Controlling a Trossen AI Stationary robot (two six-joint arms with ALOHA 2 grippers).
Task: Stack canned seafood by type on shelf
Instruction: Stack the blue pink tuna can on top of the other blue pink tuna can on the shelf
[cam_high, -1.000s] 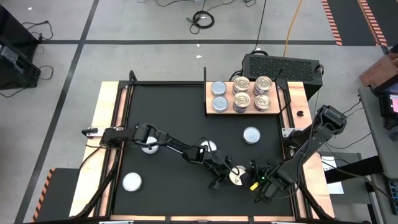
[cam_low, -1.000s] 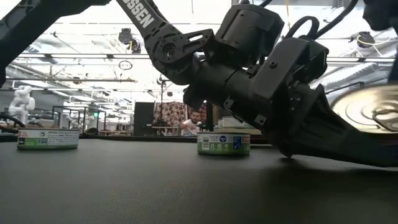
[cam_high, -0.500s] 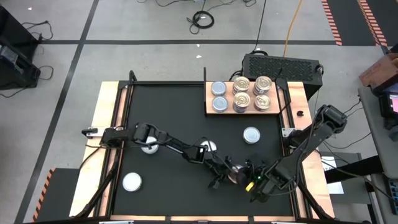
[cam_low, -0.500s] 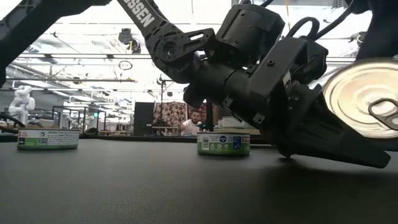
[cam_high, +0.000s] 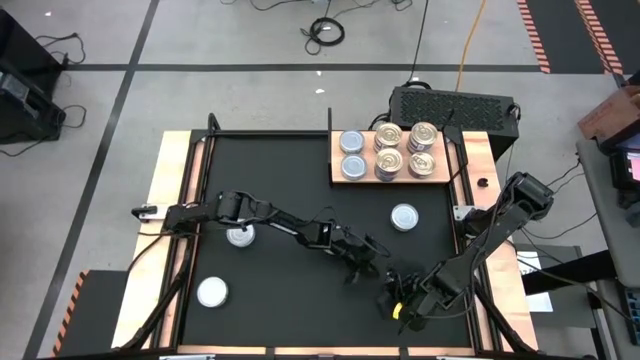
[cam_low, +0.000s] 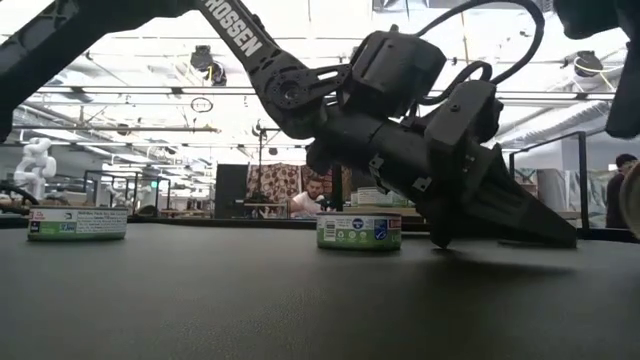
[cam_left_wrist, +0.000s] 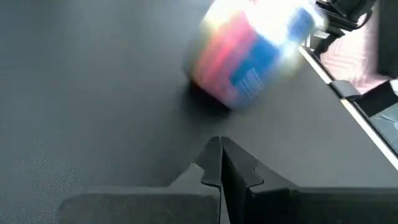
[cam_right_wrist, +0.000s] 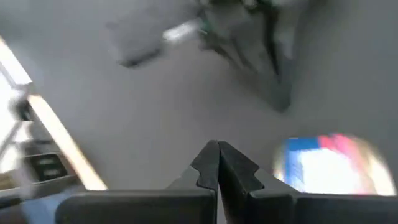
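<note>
From above, the light natural-wood shelf board (cam_high: 345, 168) sits at the far right of the black mat (cam_high: 280, 180), carrying six small round tins (cam_high: 389, 152): two silvery-blue on its left, four gold pull-tab ones. A loose silvery tin (cam_high: 404, 216) lies on the mat just near of the board. Two more lie at the left (cam_high: 239, 236) and near left (cam_high: 212, 291). The left gripper (cam_high: 372, 250), fingers pressed together and empty, reaches toward centre right; the right gripper (cam_high: 398, 300), likewise closed, is just nearer.

At table height, a green-labelled tin (cam_low: 359, 230) stands beyond the left gripper (cam_low: 565, 236).

In the left wrist view, a blurred red-and-blue tin (cam_left_wrist: 249, 56) lies beyond the closed fingertips (cam_left_wrist: 213, 163).

In the right wrist view, a blurred tin (cam_right_wrist: 329, 165) sits beside the closed fingers (cam_right_wrist: 208, 165).
</note>
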